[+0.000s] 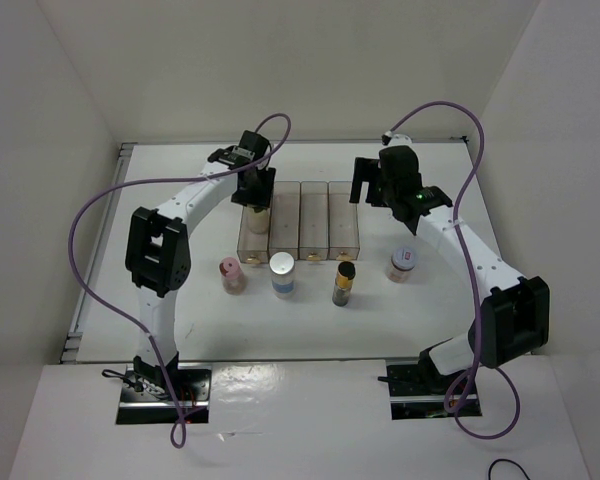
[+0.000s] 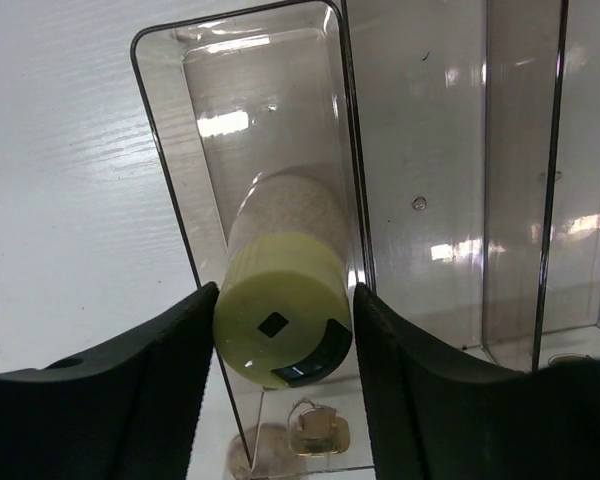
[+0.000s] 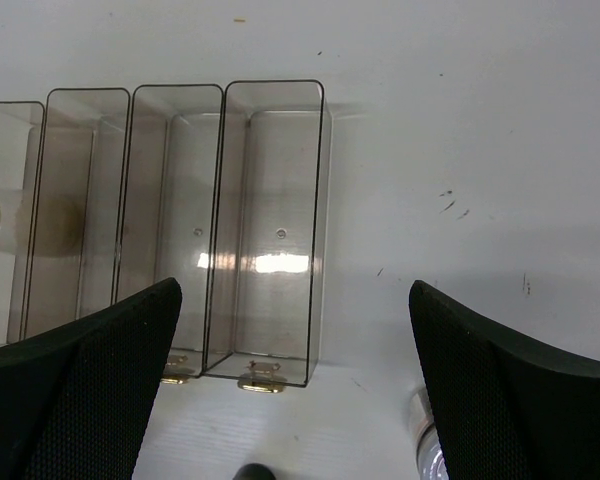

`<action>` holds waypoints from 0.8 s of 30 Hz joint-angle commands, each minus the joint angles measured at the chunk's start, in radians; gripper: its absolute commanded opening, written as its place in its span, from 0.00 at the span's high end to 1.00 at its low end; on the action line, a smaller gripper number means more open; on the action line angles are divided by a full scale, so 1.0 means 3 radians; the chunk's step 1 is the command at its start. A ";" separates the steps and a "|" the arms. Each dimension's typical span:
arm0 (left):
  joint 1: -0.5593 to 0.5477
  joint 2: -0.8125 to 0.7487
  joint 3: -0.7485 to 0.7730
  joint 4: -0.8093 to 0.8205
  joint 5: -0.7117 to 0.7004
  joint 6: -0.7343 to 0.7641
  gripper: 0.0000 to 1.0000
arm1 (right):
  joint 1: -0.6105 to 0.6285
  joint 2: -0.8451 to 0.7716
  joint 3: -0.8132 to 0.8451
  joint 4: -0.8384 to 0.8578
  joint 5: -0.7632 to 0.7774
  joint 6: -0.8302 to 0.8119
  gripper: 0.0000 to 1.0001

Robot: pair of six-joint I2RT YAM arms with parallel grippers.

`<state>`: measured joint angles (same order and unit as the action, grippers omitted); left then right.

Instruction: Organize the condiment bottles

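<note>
The step in hand is placing the first bottle in the rack. The left gripper point(image 1: 255, 193) is opening to release the yellow-green cap bottle point(image 2: 280, 325). In the left wrist view both pads touch the sides of the cap, and the beige body stands inside the leftmost compartment of the clear rack point(image 1: 314, 215). I cannot tell if its base already rests on the floor of the compartment.

The right gripper point(image 3: 295, 295) is spread wide and empty, and hangs over the rightmost compartment. Four bottles wait on the table at the 6 o'clock side of the rack:
- the pink cap bottle point(image 1: 231, 272)
- the white cap bottle point(image 1: 282, 272)
- the dark cap amber bottle point(image 1: 344, 282)
- the red-marked cap bottle point(image 1: 404, 262), more towards 4 o'clock

I judge that the next move calls for finishing the release of the bottle. The gripper should then lift straight up, because the thin divider wall is just beside one pad.
</note>
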<state>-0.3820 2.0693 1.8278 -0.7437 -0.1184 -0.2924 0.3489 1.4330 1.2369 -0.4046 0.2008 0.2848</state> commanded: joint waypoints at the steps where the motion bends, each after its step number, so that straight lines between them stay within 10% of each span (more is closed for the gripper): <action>1: -0.0010 0.0026 0.0002 0.0101 -0.0070 -0.0033 0.35 | -0.0023 -0.0021 -0.0012 0.0065 -0.0005 -0.0060 0.01; 10: -0.0082 -0.0127 -0.0028 0.0065 -0.0218 -0.0094 0.00 | -0.0023 -0.0083 -0.0073 0.0034 -0.0035 -0.0090 0.01; 24: -0.0153 -0.2167 -0.1357 -0.0266 -0.0173 -0.0569 0.00 | -0.0023 -0.0144 -0.0201 0.0034 -0.0173 -0.0024 0.01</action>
<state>-0.4332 1.4715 1.4921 -0.7467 -0.1825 -0.4213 0.3489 1.4265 1.1824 -0.4068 0.1650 0.2718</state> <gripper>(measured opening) 1.000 0.985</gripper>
